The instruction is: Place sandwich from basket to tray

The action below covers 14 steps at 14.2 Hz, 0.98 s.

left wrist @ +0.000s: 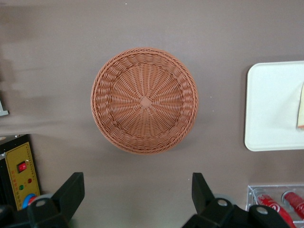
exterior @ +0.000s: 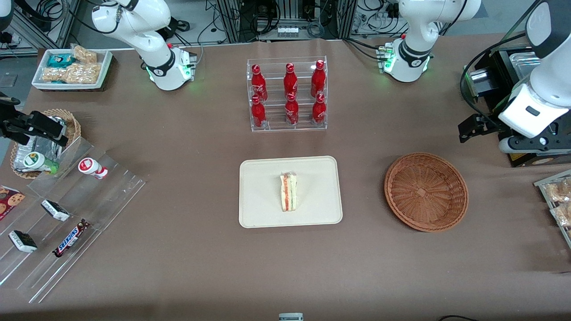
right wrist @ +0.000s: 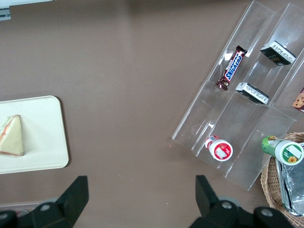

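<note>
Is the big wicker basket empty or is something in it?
Empty: the basket shows only bare weave; the sandwich lies on the tray. The pincer is open above the table beside the basket.

The basket (exterior: 426,192) is reddish-brown woven wicker, ribbed and rough. The tray (exterior: 263,196) looks smooth, matt cream plastic. No wrap covers the sandwich (exterior: 288,191). A matt brown cloth covers the table (exterior: 187,249). The gripper (left wrist: 137,199), above the table near the basket, has matt black fingers.

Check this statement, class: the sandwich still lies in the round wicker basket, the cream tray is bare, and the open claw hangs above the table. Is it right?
Not quite. The basket holds nothing; the sandwich lies on the tray, as the front view shows. The claw is indeed open above the table.
</note>
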Available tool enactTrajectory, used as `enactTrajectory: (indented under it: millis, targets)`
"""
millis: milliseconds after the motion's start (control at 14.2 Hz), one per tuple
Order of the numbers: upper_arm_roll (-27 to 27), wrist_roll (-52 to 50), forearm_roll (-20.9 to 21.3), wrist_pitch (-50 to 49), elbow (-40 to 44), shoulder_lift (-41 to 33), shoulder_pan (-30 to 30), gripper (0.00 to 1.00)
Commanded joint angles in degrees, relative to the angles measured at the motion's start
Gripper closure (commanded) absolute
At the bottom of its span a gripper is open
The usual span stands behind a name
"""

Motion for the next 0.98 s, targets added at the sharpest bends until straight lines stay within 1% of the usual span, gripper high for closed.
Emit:
enactTrajectory:
  millis: [0, 140, 421, 912]
  targets:
    - [-0.2, 5.1, -1.0, -2.3, -0.4, -1.6, 2.3, 0.00]
    - [-0.9, 5.3, -2.1, -2.6, -0.4, -1.6, 2.8, 0.00]
    - [-1.0, 5.2, -2.3, -2.6, -0.3, -2.5, 2.7, 0.00]
    - [-1.0, 5.2, -2.8, 0.6, -0.5, -1.3, 2.3, 0.00]
